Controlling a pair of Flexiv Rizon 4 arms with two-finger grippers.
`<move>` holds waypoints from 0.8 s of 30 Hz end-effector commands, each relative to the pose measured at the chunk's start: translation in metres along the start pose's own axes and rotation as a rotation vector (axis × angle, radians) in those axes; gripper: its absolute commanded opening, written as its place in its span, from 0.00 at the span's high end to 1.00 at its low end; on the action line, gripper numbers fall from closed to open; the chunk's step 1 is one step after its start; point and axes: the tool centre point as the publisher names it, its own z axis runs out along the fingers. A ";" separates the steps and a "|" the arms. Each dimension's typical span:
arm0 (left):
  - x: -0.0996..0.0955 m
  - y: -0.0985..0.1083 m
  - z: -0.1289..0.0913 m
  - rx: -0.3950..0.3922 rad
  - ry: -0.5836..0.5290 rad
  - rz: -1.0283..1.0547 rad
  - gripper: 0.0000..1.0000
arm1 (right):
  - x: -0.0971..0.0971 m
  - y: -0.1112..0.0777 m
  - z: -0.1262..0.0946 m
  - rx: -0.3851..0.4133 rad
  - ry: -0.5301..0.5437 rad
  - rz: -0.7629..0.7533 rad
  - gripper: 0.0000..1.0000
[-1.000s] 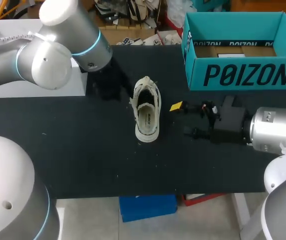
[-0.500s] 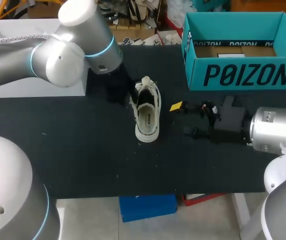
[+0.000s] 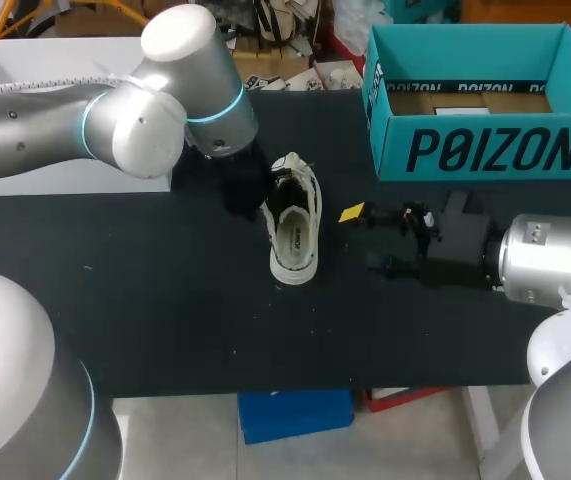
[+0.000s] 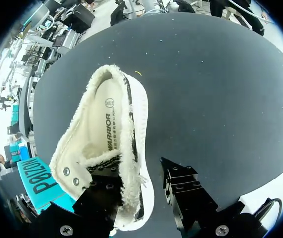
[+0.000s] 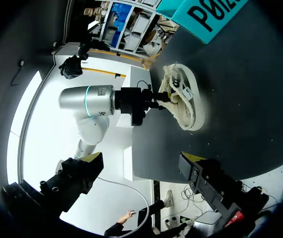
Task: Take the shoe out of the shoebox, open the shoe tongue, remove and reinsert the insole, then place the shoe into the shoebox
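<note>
Head view: shoe (image 3: 295,228) mid-frame, long axis up-down | my left gripper (image 4: 140,171) spread astride its upper-end sidewall, nearer | right gripper (image 3: 363,238) spread, off right.

Left gripper (image 4: 139,173): the side wall of the shoe (image 4: 109,124) fills most of the gap between its fingers, so nothing else fits there. Past its outer finger and ahead it's bare table (image 4: 220,89) (loads of room). Right gripper (image 5: 142,159) has open table ahead up to the shoe; the shoebox (image 3: 485,150) walls block off to one side.
</note>
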 end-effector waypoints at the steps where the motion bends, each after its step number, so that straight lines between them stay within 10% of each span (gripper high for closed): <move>1: -0.007 0.007 0.013 0.003 0.010 -0.004 0.64 | 0.001 0.000 0.000 0.000 -0.003 0.001 0.00; 7: -0.008 0.011 0.021 0.007 0.021 -0.011 0.68 | 0.001 0.000 0.000 0.000 -0.003 0.001 0.00; 9: -0.008 0.011 0.022 0.013 0.024 -0.012 1.00 | 0.001 0.000 0.000 0.000 -0.003 0.001 0.00; 24: -0.018 0.012 0.001 0.017 0.000 0.009 1.00 | 0.001 0.000 0.000 0.000 -0.003 0.001 0.00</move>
